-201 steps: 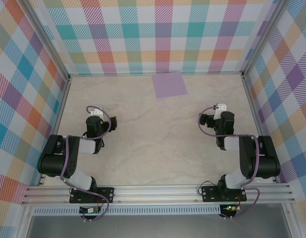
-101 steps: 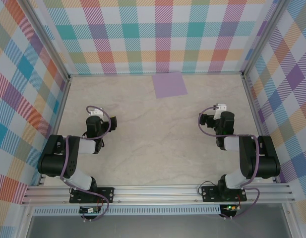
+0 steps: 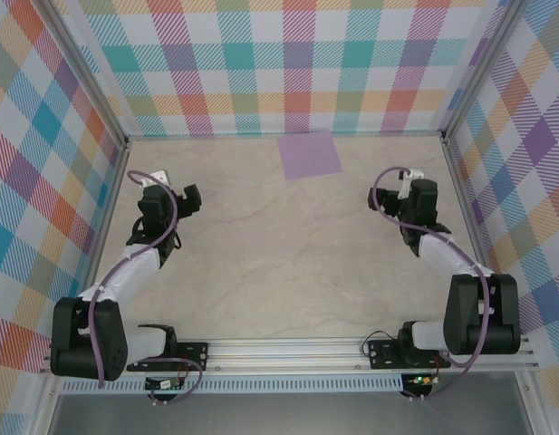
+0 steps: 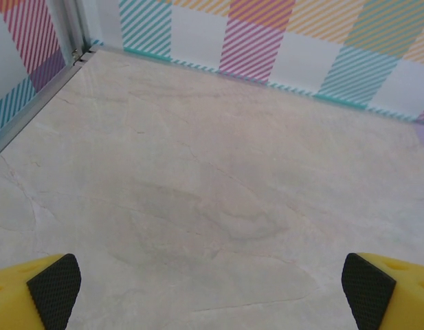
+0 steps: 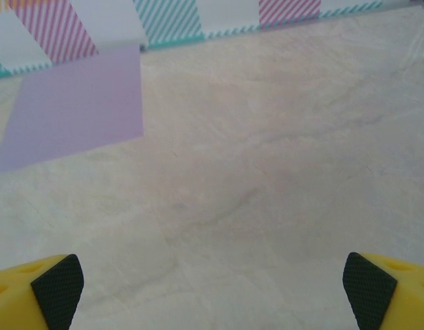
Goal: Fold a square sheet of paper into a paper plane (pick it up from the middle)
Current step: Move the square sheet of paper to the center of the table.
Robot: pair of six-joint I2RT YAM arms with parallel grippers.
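Task not started: square sheet of paper (image 3: 310, 155) lies flat by the far wall, creases possibly too faint to see. Left gripper (image 4: 212, 292) and right gripper (image 5: 212, 289) both spread wide, empty, well apart from it.

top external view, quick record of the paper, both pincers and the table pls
paper: square sheet of paper, flat, unfolded, at the far edge of the table
left: left pincer open, empty, over bare table
right: right pincer open, empty, paper ahead to its left
folding: not begun
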